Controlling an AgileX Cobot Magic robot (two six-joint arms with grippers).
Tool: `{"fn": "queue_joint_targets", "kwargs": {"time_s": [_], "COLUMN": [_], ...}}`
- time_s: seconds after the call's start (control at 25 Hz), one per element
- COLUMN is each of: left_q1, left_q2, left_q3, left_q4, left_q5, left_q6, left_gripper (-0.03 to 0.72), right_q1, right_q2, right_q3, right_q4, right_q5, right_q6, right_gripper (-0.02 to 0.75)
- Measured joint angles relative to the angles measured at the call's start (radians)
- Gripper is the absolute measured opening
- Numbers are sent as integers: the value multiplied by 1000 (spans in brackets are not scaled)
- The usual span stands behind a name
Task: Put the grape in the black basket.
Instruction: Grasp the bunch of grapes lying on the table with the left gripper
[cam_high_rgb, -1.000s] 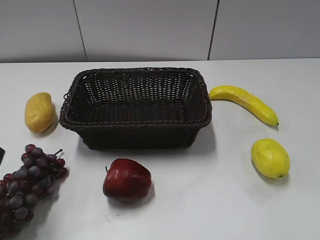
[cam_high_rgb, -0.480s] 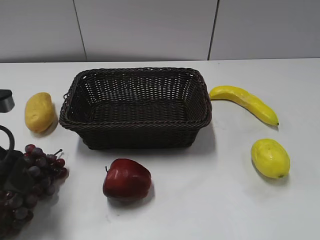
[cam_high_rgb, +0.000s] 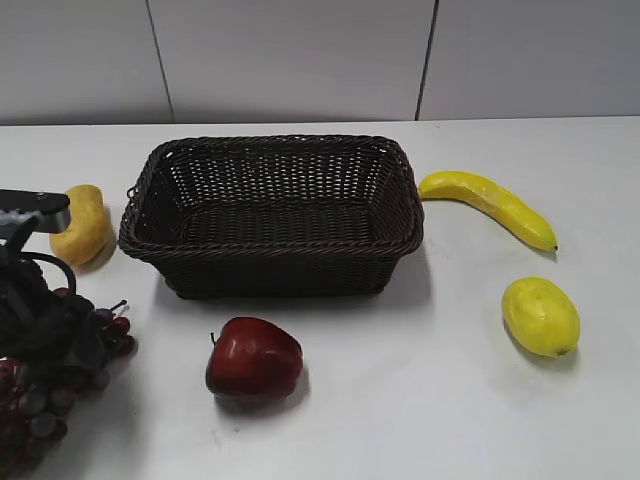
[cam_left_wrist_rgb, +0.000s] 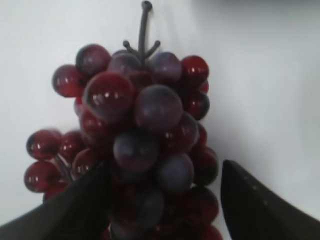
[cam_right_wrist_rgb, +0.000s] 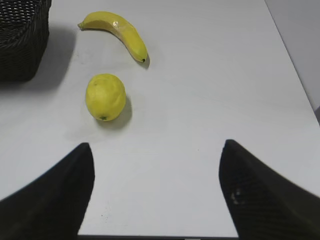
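The grape (cam_high_rgb: 35, 415), a dark purple-red bunch, lies on the white table at the front left. In the left wrist view the grape (cam_left_wrist_rgb: 145, 130) fills the middle, stem pointing away. My left gripper (cam_high_rgb: 45, 325) is down over the bunch. Its jaws (cam_left_wrist_rgb: 162, 200) are open on either side of the bunch's near end; the left finger is against the grapes and the right finger stands apart. The black basket (cam_high_rgb: 270, 270) stands empty at the table's middle back; its corner also shows in the right wrist view (cam_right_wrist_rgb: 20, 45). My right gripper (cam_right_wrist_rgb: 156, 170) is open and empty above bare table.
A dark red apple (cam_high_rgb: 253, 358) sits in front of the basket, right of the grapes. A yellow fruit (cam_high_rgb: 85, 235) lies left of the basket. A banana (cam_high_rgb: 490, 205) and a lemon (cam_high_rgb: 540, 315) lie to its right, also seen in the right wrist view (cam_right_wrist_rgb: 122, 32) (cam_right_wrist_rgb: 105, 96).
My left arm has come in from the left edge and moved over the grape bunch, now covering its upper part. The fruit and basket have not moved.
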Motion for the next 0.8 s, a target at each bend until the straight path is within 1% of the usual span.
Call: {"fn": "queue_joint_targets", "kwargs": {"time_s": [0.2,0.32,0.4,0.48,0.52,0.56,0.8], "left_q1": [0,0,0,0,0,0,0], "left_q2": [75,114,123,123,123,124,125], "left_q3": [-1,-1,-3,-4,-6,-8,-12], "left_q4": [0,0,0,0,0,0,0], "left_q5": [-61,-78,-83,-83,-83,-84,-63], "left_q6": [-1,-1,-1,-2,-2,-2,-2], "left_gripper": [657,626,556,459,398,357,331], "right_q1": [0,0,0,0,0,0,0], "right_q2": [0,0,0,0,0,0,0], "right_q3": [0,0,0,0,0,0,0], "right_q4": [0,0,0,0,0,0,0], "right_q5": [0,0,0,0,0,0,0], "right_q6": [0,0,0,0,0,0,0], "right_gripper": [590,590,590,590,590,590,590]}}
